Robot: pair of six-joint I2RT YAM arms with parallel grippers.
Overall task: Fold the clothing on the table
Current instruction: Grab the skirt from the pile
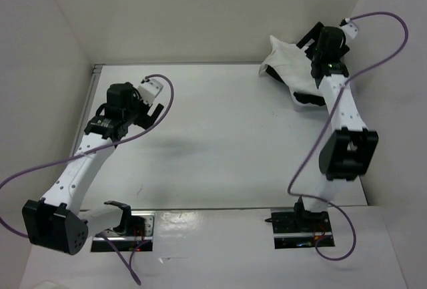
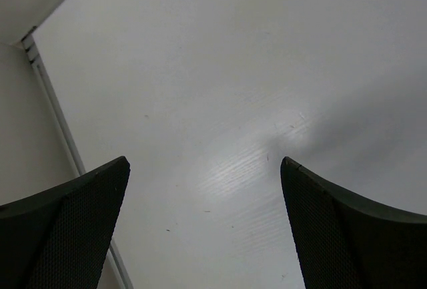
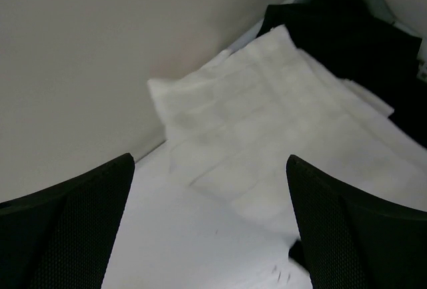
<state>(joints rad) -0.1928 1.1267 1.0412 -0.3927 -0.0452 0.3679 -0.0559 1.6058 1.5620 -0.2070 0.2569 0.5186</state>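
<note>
White clothing (image 3: 267,122), one piece, lies against one black garment (image 3: 340,32).

White clothing (image 1: 285,65) lies bunched in the far right corner of the desk (image 1: 220,135), pushed up against the back wall. It is thin, soft and rumpled, not neatly folded, with one pointed flap rising at the wall. Seen close in the right wrist view, the fabric lies in loose overlapping layers with soft creases and a faint ribbed texture. The desk is a flat, matte white rectangle with a metal rail (image 1: 94,95) along its left edge.
</note>
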